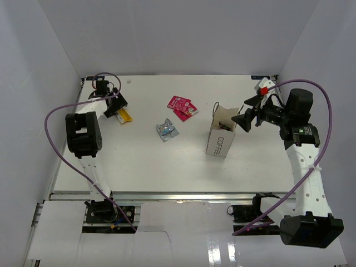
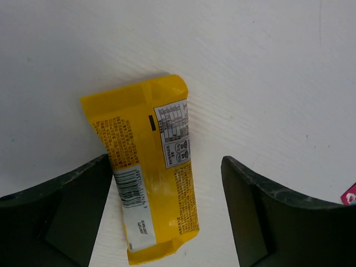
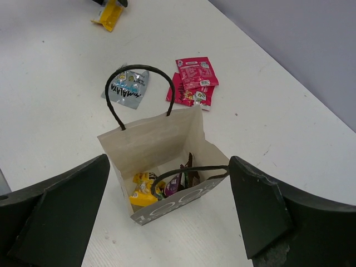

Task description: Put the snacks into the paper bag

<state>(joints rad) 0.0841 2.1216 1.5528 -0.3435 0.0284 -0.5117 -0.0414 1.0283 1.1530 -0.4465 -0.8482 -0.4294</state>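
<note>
White surface [image 1: 144, 167] carries all items. Item 1: paper bag [image 1: 221, 142] stands upright, right of ctr, mouth open, "COFFEE" lettering on its near side, thin dark handles [image 3: 136, 75] arched over the mouth.

Contents seen from right wrist view, all at the bottom: first yellow packet [image 3: 142, 192], purple packet [image 3: 173, 186], dark brown packet [image 3: 189, 169].

Outside the bag:
- red-pink packets [image 1: 182, 107], two, overlapping, flat, to the bag's left and farther back.
- silver-blue packet [image 1: 167, 130], flat, left of the bag, nearer than the red-pink pair.
- second yellow packet [image 2: 150, 172], flat at far left, well apart from the bag, back label w/ barcode facing up.

L side: left arm [image 1: 83, 130] reaches toward the far-left corner. The left jaws stand wide, one finger either side of the second yellow packet, not gripping it. Whether the left-hand finger touches the wrapper edge: cannot tell.

R side: right arm [image 1: 303, 156] runs up the right edge. The right jaws are spread wide, holding nothing, just beside the bag's upper rim on its right; the wrist camera looks down into the mouth.
</note>
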